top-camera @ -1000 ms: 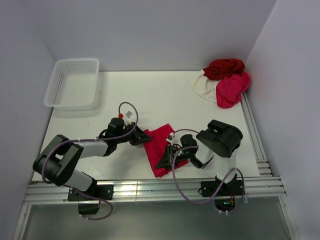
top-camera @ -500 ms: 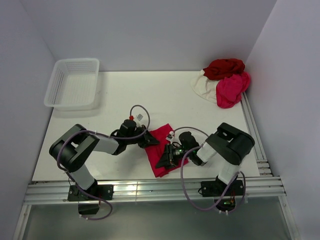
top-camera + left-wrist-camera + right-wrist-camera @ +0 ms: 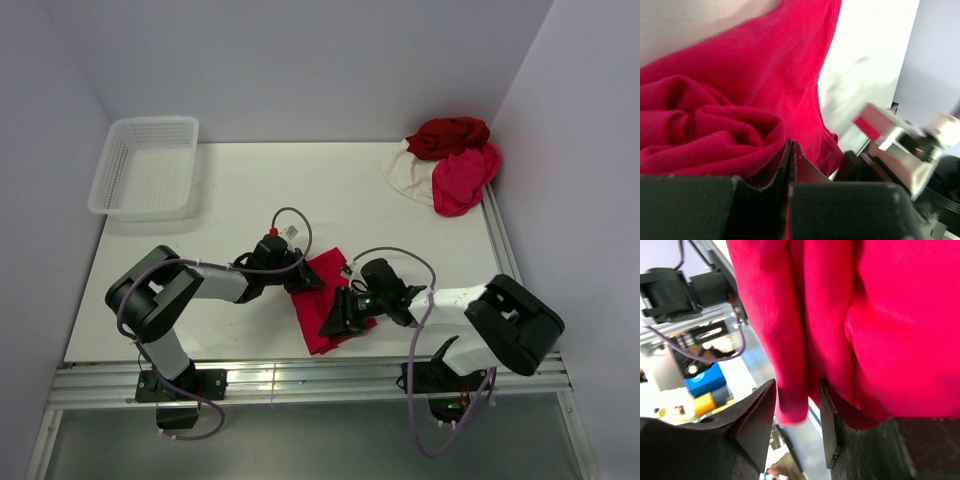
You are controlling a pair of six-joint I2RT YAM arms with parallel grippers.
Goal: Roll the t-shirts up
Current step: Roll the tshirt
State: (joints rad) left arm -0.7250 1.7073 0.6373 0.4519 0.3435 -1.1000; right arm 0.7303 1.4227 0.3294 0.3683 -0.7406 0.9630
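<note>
A crimson red t-shirt [image 3: 322, 303] lies partly rolled on the table between my two arms. My left gripper [image 3: 305, 282] is at its upper left edge. In the left wrist view the jaws [image 3: 791, 146] are pressed together with a sliver of red cloth between them, and a rolled fold [image 3: 715, 135] lies just to their left. My right gripper [image 3: 337, 318] rests on the shirt's right side; its jaws [image 3: 797, 390] stand apart around a hanging fold of the red cloth [image 3: 790, 365]. Dark red [image 3: 447, 135], pink [image 3: 462, 180] and cream white [image 3: 408, 172] t-shirts lie heaped at the back right.
A white mesh basket [image 3: 120, 190] stands at the back left corner. An aluminium rail [image 3: 300, 378] runs along the near edge and another [image 3: 508, 260] along the right side. Walls close in the table on three sides.
My right gripper has opened, letting go its hold on the fold, and that arm has stretched out low to the right. My left gripper has slid rightward onto the shirt's edge.
</note>
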